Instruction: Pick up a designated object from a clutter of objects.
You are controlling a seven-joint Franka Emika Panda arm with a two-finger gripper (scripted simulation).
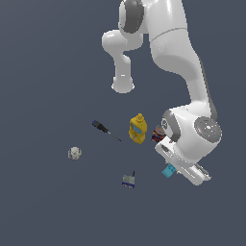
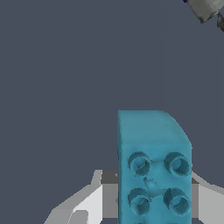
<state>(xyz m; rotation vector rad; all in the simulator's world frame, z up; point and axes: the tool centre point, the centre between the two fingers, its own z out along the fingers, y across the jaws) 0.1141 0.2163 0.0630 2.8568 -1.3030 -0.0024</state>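
Gripper (image 2: pixel 153 205): fingers either side of the cyan studded brick (image 2: pixel 153 166), apparently clamped on it, though contact at the pads is hidden in the wrist view.
Brick position: directly between the fingers, at the hand's tip; a cyan corner peeking out beneath the hand in the exterior view.
Brick long axis: pointing away from the wrist camera, across the finger line.
Lift state: on the floor or just clear of it, cannot tell.
Next nearest: grey-blue item with black stick (image 1: pixel 129 180), toward the exterior view's left.
Farther: yellow mustard bottle (image 1: pixel 138 129), red-blue can (image 1: pixel 157 133), black screwdriver (image 1: pixel 104 129), white ball (image 1: pixel 74 153).
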